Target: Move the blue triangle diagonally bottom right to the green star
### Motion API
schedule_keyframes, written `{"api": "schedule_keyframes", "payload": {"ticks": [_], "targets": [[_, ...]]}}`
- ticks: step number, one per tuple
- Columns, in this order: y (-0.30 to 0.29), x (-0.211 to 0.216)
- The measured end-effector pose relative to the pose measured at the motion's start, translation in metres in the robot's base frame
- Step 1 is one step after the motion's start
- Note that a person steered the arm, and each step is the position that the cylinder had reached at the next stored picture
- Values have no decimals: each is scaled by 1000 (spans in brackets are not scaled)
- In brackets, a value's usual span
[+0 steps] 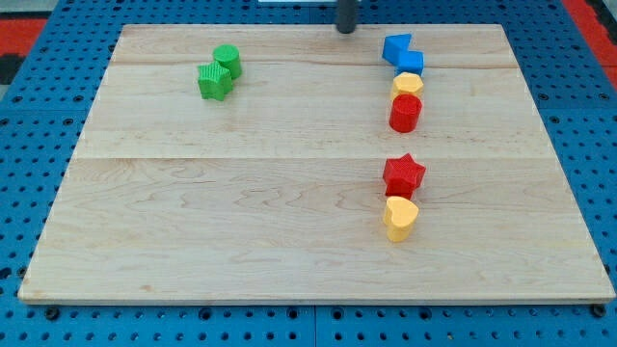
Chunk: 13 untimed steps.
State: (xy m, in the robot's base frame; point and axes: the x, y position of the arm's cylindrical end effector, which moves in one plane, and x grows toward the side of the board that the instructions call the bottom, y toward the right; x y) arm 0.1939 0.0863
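1. Board (289, 193): pale wood. Task judged not begun; the whole push is left.
2. Right column, top to bottom: blue triangle (396, 47), blue cube (411, 63), yellow block (407, 84), red cylinder (406, 113), red star (403, 174), yellow heart (400, 218).
3. Green star (215, 81), upper left, touching green cylinder (228, 61); well apart from the blue triangle.
4. My tip (345, 29): bare rod, no jaws to open or close; at top edge, near the triangle's upper left, not touching.

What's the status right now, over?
My tip at the view's top, left of the blue triangle, not touching. Green star far left beside the green cylinder. Path open.
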Motion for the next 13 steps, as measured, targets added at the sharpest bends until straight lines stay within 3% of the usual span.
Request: {"api": "schedule_keyframes", "payload": {"ticks": [1, 3, 4, 5, 6, 7, 8, 9, 12, 13], "targets": [[62, 2], [62, 49], [29, 66], [-13, 52], [-17, 43], [-57, 72], [-80, 47], [-94, 60], [-137, 175], [-99, 147]]}}
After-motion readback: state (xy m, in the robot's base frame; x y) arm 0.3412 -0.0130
